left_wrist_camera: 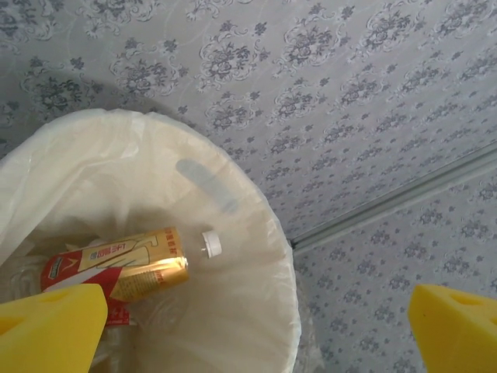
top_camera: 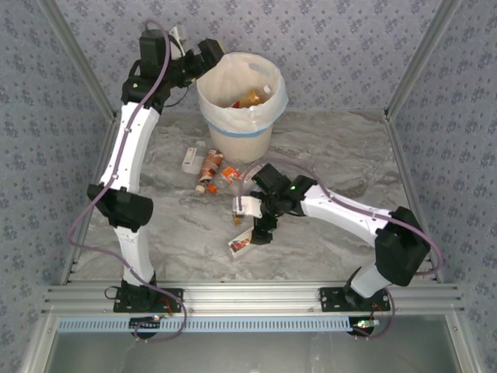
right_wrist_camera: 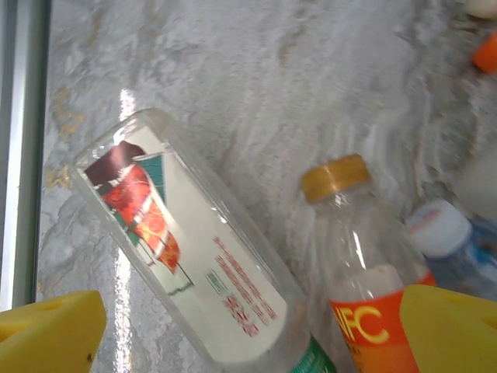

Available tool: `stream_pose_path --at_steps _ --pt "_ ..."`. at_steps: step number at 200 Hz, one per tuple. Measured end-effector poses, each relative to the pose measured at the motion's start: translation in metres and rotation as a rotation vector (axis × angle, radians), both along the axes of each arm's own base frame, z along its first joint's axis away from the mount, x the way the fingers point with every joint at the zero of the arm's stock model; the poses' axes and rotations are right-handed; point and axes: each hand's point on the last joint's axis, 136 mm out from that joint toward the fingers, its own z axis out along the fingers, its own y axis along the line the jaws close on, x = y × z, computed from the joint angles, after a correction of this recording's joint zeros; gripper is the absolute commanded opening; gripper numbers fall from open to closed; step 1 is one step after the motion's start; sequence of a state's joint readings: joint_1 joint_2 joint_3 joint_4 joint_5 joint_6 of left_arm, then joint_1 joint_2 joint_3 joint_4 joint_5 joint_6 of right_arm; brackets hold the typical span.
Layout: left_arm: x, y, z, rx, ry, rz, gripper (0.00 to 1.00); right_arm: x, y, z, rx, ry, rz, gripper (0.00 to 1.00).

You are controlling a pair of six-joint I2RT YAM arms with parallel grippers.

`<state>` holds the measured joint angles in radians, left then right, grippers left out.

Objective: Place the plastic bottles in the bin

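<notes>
left pincer (left_wrist_camera: 252, 330) gapes empty over the bin (left_wrist_camera: 268, 233); right pincer (right_wrist_camera: 248, 338) gapes over the clear bottle (right_wrist_camera: 359, 299) with the white picture label

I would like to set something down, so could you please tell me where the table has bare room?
Bare marble table lies right of the bin, beyond the right arm, and along the front between the left arm and the nearest bottle. Crowded: the bottles just before the bin.
</notes>
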<state>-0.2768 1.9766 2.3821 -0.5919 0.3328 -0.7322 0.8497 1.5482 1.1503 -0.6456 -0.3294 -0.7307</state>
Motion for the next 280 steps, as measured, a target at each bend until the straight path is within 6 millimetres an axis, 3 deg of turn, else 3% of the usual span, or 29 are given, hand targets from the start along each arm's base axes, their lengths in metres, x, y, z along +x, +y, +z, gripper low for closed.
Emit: stream_pose_path --at_steps 50,87,134,178,201,244,280 --pt "-0.025 0.016 -0.049 0.031 0.024 0.048 0.99 -0.012 0.020 -0.026 -0.095 -0.040 0.190 0.96" --pt "-0.042 0.037 -0.066 0.048 0.012 0.113 0.99 -0.016 0.027 -0.039 -0.158 -0.062 0.267 0.94" --pt "-0.088 0.091 -0.081 0.075 0.002 0.281 0.99 -0.024 0.025 -0.056 -0.242 -0.082 0.313 0.92" --pt "-0.123 0.147 -0.120 0.108 0.067 0.453 1.00 -0.018 0.016 -0.074 -0.331 -0.103 0.310 0.87" --pt "-0.138 0.169 -0.143 0.137 0.112 0.512 1.00 -0.015 0.015 -0.079 -0.344 -0.110 0.310 0.79" --pt "-0.157 0.186 -0.162 0.173 0.138 0.553 0.99 -0.015 0.013 -0.099 -0.356 -0.109 0.310 0.74" --pt "-0.161 0.191 -0.171 0.184 0.151 0.567 0.99 -0.012 0.013 -0.104 -0.361 -0.130 0.308 0.62"
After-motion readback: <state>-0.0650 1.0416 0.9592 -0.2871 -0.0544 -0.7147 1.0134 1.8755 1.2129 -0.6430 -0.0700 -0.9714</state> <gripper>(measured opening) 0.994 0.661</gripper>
